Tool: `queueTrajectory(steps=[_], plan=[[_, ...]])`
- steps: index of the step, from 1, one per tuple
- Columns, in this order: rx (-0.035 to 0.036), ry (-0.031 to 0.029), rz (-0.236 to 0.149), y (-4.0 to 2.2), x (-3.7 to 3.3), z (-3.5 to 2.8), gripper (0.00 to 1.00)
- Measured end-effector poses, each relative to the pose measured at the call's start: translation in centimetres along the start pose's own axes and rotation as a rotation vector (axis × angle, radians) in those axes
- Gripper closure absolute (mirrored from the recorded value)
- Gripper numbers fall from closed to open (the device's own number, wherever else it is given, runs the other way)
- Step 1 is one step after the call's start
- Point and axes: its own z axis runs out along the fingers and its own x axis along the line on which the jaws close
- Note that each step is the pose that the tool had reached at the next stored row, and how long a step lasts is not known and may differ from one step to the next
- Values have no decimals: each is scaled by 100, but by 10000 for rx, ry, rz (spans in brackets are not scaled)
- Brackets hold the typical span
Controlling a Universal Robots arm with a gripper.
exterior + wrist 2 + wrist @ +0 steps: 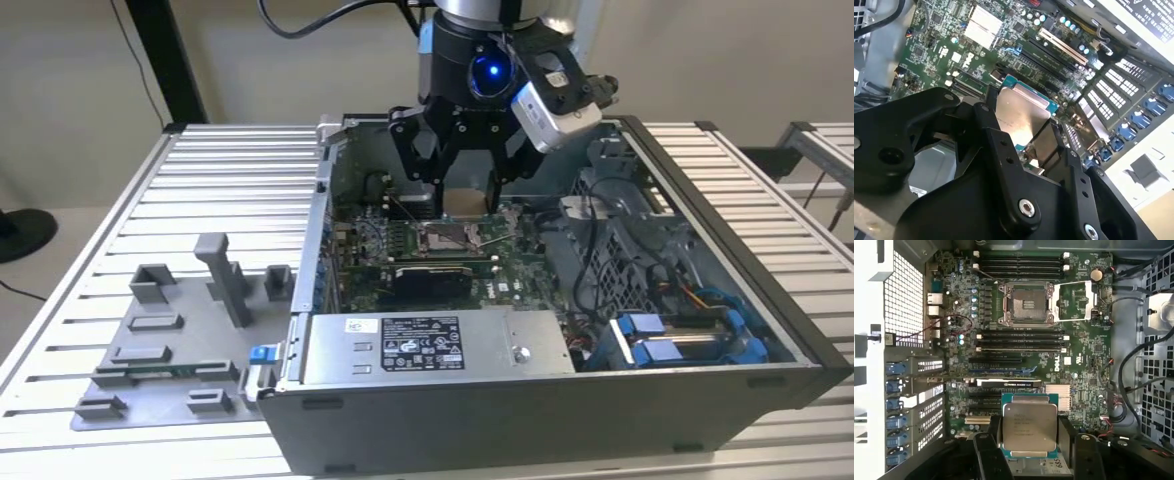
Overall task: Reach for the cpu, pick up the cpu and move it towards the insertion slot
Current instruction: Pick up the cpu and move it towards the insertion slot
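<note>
The cpu (pixel 1030 426) is a flat silvery square chip with a thin green rim, held between the black fingers of my gripper (pixel 1029 440), which is shut on its two sides. In the second wrist view the cpu (pixel 1021 112) hangs above the green board. In the exterior view my gripper (pixel 463 198) hovers with the cpu (pixel 463 200) inside the open computer case, not yet over the insertion slot (pixel 445 236). The insertion slot (pixel 1027 304) has a shiny metal frame, a dark centre and its cover plate flipped open to one side.
The open grey computer case (pixel 747 300) stands on a slatted metal table, with cables and blue drive brackets (pixel 667 335) at the exterior view's right. A grey plastic fixture (pixel 174 330) with upright blocks lies at the exterior view's left of the case. Memory slots flank the socket.
</note>
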Motion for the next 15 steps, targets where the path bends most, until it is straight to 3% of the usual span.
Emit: queueTrajectory(steps=[6,15], plan=[[3,1,0,86,2,7,100],[3,2,0,295,6,43,100]])
